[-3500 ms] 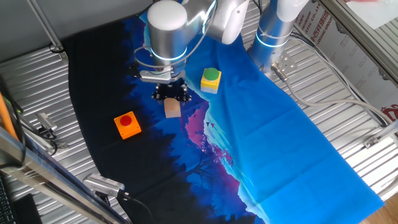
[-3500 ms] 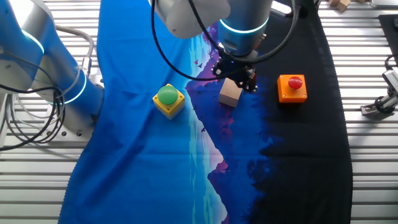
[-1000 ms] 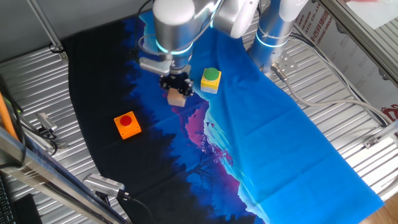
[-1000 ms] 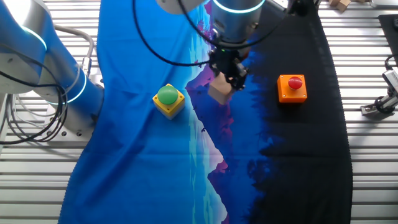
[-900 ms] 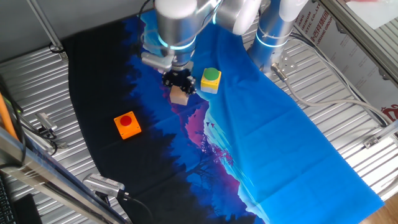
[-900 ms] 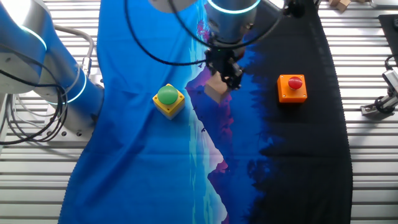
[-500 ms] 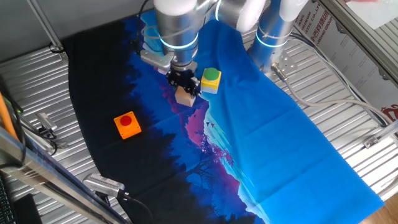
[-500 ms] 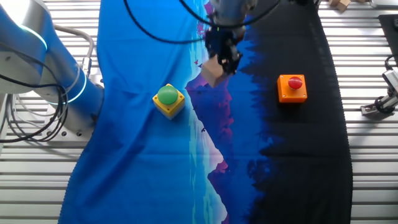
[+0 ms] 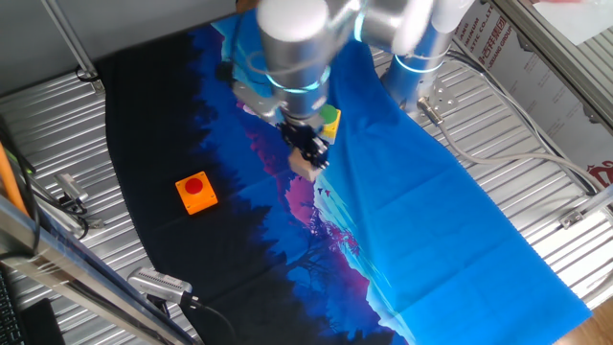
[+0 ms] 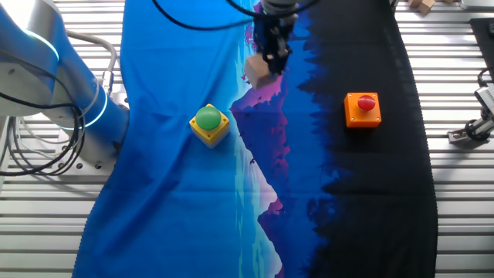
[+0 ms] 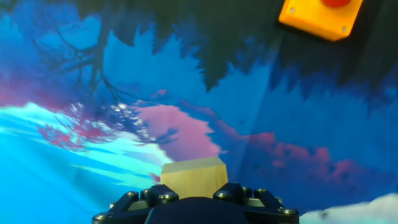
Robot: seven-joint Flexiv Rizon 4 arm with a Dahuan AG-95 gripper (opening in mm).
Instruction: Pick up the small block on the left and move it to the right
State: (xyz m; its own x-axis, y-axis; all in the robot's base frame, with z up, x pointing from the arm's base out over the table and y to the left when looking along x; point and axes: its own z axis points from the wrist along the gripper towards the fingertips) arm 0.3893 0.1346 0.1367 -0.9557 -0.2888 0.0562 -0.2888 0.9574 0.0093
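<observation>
My gripper is shut on the small tan wooden block and holds it in the air above the cloth, close in front of the yellow block. In the other fixed view the gripper holds the block above and to the right of the yellow block. In the hand view the block sits between the black jaws of the gripper at the bottom edge, with the cloth far below.
A yellow block with a green button stands on the blue part of the cloth, partly hidden behind my arm in one fixed view. An orange block with a red button stands on the dark part, also in the hand view. Metal slat table edges surround the cloth.
My gripper closed on the small block, lifted it off the cloth and has carried it toward the yellow block and the blue side.
</observation>
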